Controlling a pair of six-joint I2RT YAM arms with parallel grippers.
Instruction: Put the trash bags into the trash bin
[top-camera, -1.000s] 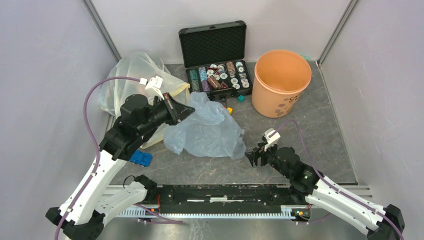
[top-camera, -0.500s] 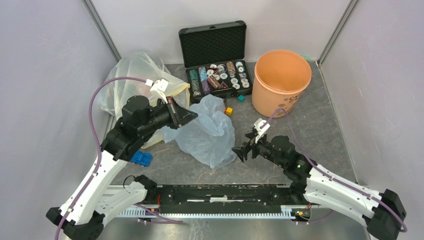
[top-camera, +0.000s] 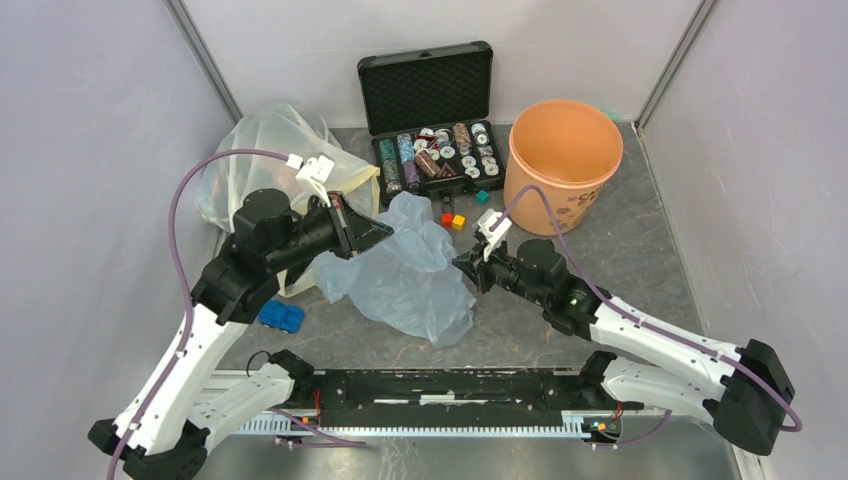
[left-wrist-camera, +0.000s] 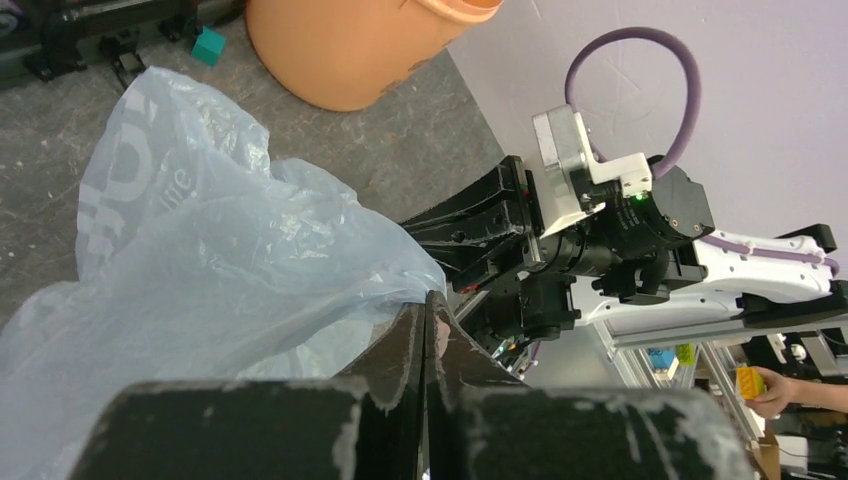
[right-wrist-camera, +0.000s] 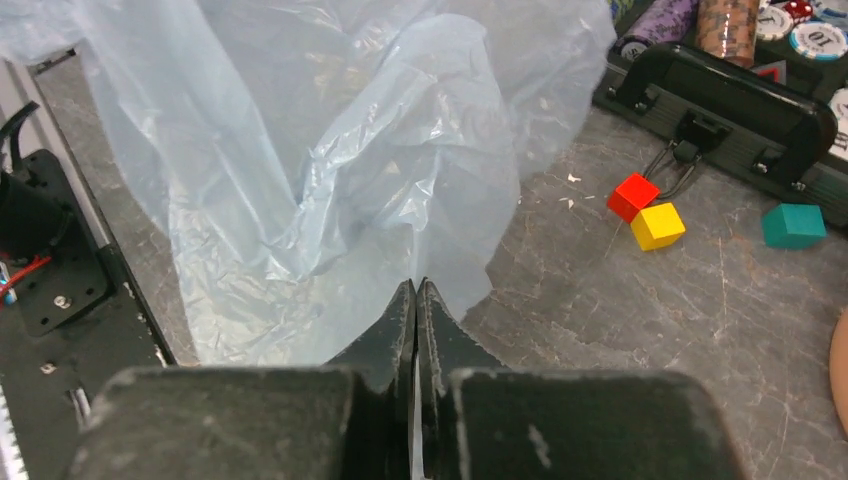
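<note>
The trash bag (top-camera: 405, 275), thin, crinkly and pale blue, lies bunched in the middle of the table with its upper left part lifted. My left gripper (top-camera: 378, 232) is shut on that raised edge; in the left wrist view the film (left-wrist-camera: 200, 230) runs into the closed tips (left-wrist-camera: 428, 300). My right gripper (top-camera: 462, 265) is at the bag's right edge. In the right wrist view its jaws (right-wrist-camera: 415, 285) are shut, with the bag's folds (right-wrist-camera: 330, 150) meeting at the tips. The trash bin (top-camera: 545, 210), an orange-tan bucket, stands upright at the back right, apart from both grippers.
An open black case (top-camera: 430, 120) of poker chips sits at the back centre. A large yellowish bag (top-camera: 260, 150) fills the back left. Red, yellow and teal cubes (right-wrist-camera: 636, 195) lie in front of the case. A blue toy (top-camera: 282, 316) lies near the left arm.
My right gripper moved up and left to the bag's right edge and went from open to shut. The left gripper kept its hold, and the bag bunched leftward.
</note>
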